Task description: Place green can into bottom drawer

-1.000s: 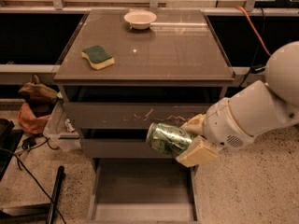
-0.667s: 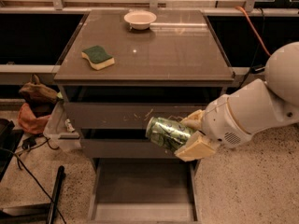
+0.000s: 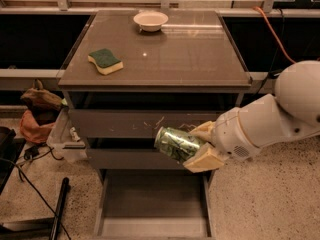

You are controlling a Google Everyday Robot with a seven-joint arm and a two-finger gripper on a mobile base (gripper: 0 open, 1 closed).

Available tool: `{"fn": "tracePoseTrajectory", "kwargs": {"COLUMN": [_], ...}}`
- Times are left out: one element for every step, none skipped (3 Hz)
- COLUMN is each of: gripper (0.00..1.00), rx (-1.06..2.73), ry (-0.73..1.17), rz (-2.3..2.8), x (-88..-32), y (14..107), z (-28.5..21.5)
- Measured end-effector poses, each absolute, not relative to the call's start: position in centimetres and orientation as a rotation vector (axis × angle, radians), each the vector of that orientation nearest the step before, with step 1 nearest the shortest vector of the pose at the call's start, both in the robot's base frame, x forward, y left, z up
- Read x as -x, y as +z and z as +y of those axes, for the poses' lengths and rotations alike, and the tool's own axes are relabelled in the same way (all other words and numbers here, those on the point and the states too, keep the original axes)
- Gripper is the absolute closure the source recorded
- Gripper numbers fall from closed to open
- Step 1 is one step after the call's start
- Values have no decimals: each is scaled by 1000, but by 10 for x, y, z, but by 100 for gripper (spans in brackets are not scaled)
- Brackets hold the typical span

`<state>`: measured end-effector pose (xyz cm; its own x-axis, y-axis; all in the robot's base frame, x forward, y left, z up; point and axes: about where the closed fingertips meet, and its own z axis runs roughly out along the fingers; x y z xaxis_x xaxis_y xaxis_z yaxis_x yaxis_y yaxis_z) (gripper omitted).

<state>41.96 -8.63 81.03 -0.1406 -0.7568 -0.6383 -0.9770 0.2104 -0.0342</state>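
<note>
The green can (image 3: 176, 143), mottled green and white with a silver end, is held on its side in my gripper (image 3: 201, 146). The cream fingers (image 3: 204, 160) clamp it from above and below. It hangs in front of the cabinet's middle drawer front, above the open bottom drawer (image 3: 152, 204). That drawer is pulled out and its flat grey floor is bare. My white arm (image 3: 272, 116) reaches in from the right.
A green-topped yellow sponge (image 3: 104, 61) and a white bowl (image 3: 150, 20) lie on the cabinet top (image 3: 190, 54). The scratched-front top drawer (image 3: 125, 123) is closed. A brown bag (image 3: 37, 111), cables and a black pole (image 3: 57, 209) lie on the floor at the left.
The gripper with the can has drifted slightly left and down in front of the drawers. Nothing else has moved.
</note>
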Motion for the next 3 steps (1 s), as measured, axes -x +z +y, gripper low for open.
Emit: {"fn": "tracePoseTrajectory", "kwargs": {"gripper": [100,100,100], "rx": [1612,1616,1550], "ry": [553,483,423], "rz": [1927,1953,2006], "x": [-441,-486,-528], "y": [758,672,603], "z": [-83,-85,-81]}}
